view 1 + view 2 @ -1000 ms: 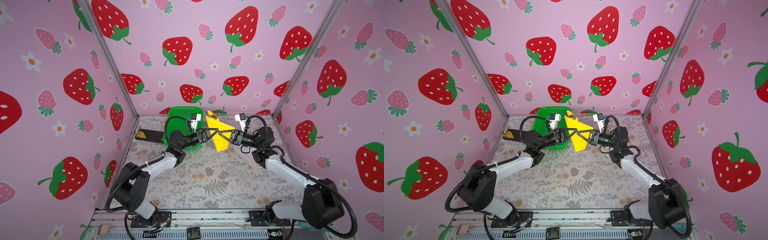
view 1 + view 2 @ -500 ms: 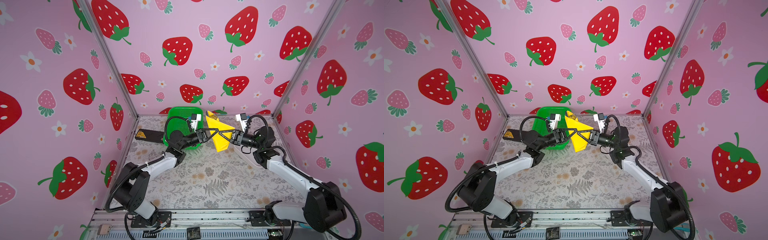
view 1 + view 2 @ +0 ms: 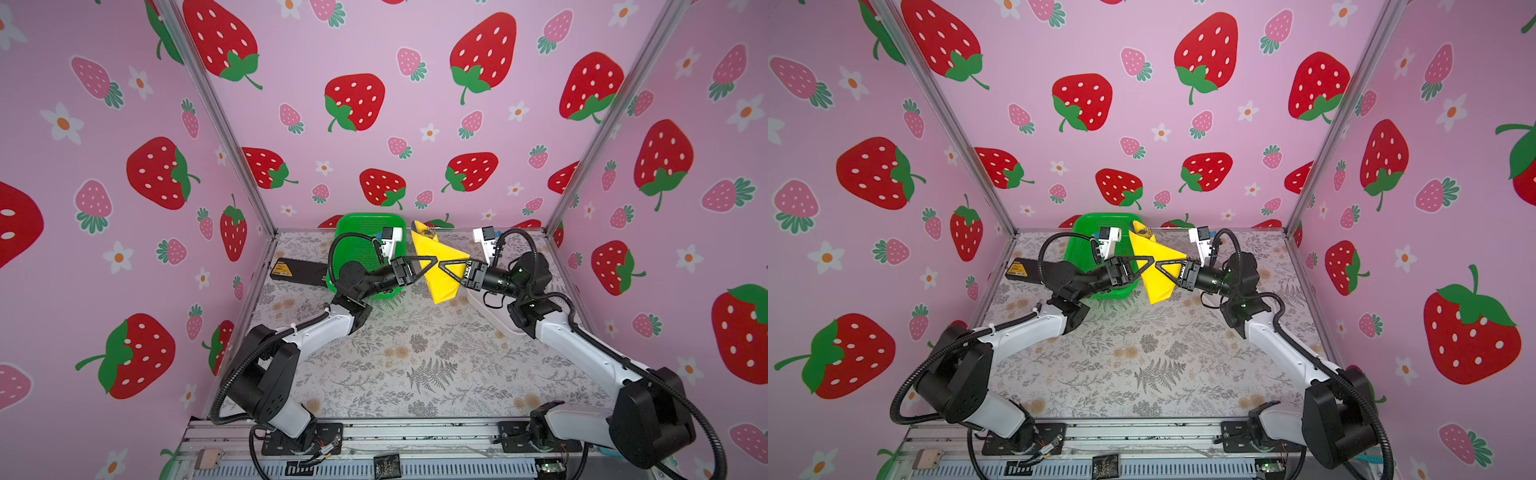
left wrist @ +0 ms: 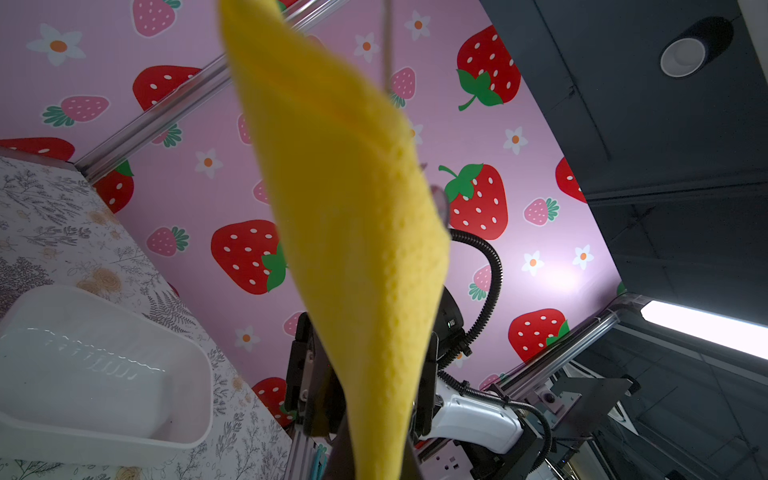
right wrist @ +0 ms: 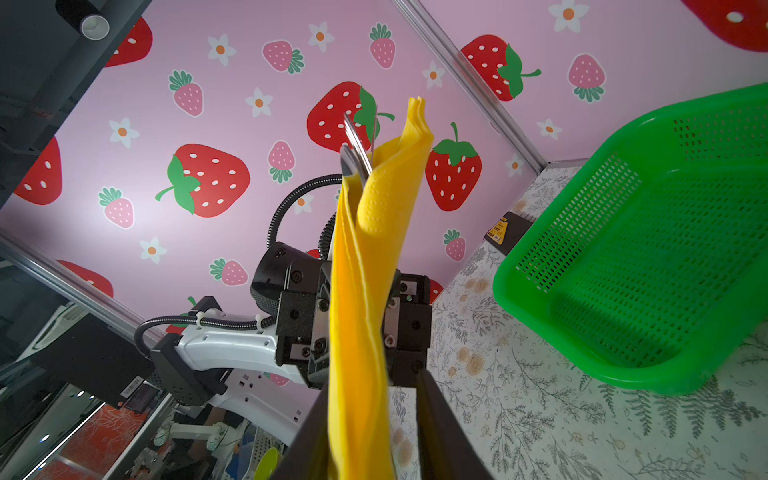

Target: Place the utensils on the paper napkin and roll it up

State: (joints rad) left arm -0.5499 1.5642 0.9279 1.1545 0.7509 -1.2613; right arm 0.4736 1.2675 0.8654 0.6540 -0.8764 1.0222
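Bright yellow paper napkin [image 3: 442,286] hangs upright above the floral tabletop [image 3: 415,353], toward 12 o'clock, wrapped round slim silver metal utensils [image 5: 357,145], presumably to bundle them. Left end effector [image 3: 434,259] clamps it. Right end effector [image 3: 443,264] is narrowly parted, one finger [image 5: 436,419] clear of the paper. Utensil handles are hidden, so their count is indeterminate.

Both top views are bright and evenly lit, with wide-angle stretching toward the edges and only soft shadows on the tabletop [image 3: 415,374]. In the left wrist view the near paper napkin [image 4: 353,249] is blurred and a ceiling light strip [image 4: 702,328] glares white
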